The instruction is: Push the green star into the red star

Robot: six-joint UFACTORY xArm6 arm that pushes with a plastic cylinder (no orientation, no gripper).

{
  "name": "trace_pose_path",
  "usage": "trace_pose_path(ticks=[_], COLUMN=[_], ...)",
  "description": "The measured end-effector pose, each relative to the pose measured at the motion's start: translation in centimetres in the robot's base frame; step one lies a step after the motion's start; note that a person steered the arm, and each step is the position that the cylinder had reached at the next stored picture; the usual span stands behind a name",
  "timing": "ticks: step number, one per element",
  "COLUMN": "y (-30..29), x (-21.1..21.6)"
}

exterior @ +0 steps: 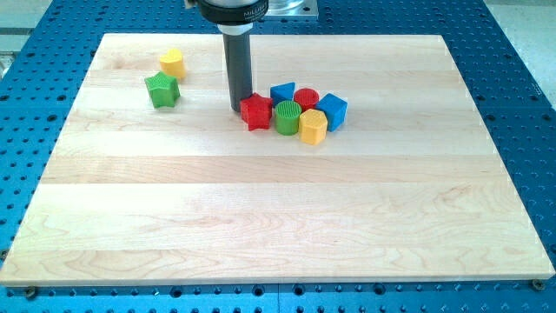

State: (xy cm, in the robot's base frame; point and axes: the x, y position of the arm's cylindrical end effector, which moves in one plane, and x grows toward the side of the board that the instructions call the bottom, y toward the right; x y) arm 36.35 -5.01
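Observation:
The green star (162,89) lies at the board's upper left, apart from the red star (256,112), which lies near the top centre. My tip (238,109) stands just left of the red star, touching or almost touching its left edge. The green star is well to the left of my tip.
A yellow block (172,63) lies just above and right of the green star. Right of the red star is a tight cluster: a green cylinder (287,116), a blue block (282,93), a red cylinder (306,99), a yellow hexagon (313,126) and a blue cube (332,111). The wooden board (278,217) lies on a blue perforated table.

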Motion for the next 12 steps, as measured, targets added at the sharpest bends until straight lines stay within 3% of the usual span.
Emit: trace_pose_path(ticks=[2,4,5,6,7,8,9,10,11,12], y=[0.0,-2.9,-2.8,-8.7,-12.8,-11.3,-11.6,-19.7,-14.4,-13.8], x=[-0.2,-5.7,-10.6,-11.1,-9.4,-3.7,-9.0,-7.5,-1.1,-3.0])
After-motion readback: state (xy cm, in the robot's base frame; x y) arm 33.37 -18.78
